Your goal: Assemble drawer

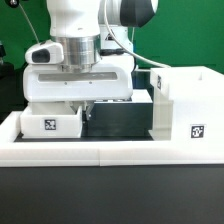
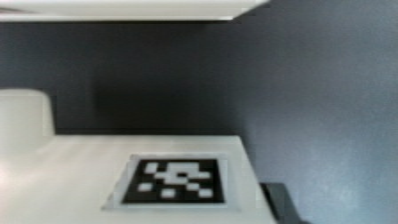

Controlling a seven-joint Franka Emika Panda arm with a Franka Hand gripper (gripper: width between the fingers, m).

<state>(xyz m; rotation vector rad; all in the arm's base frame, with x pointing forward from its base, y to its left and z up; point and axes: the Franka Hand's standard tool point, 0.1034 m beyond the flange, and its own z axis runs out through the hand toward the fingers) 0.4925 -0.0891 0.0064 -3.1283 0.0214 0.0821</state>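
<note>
- White-bodied gripper (image 1: 86,104) hangs left of centre frame; its fingertips are hidden, so I cannot tell whether they are spread or closed.
- Just beside it, at lower left, sits a small tray (image 1: 50,122) of smooth white plastic with a square black-and-white marker (image 2: 178,180); its contents are hidden.
- A large boxy casing (image 1: 185,105) stands at right.
- A low border rail (image 1: 100,150) fronts the black table (image 1: 118,122).

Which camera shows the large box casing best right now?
The exterior view: the box casing stands at its right, marker facing the camera. The wrist view shows only a marked white surface; which part, I cannot tell.
</note>
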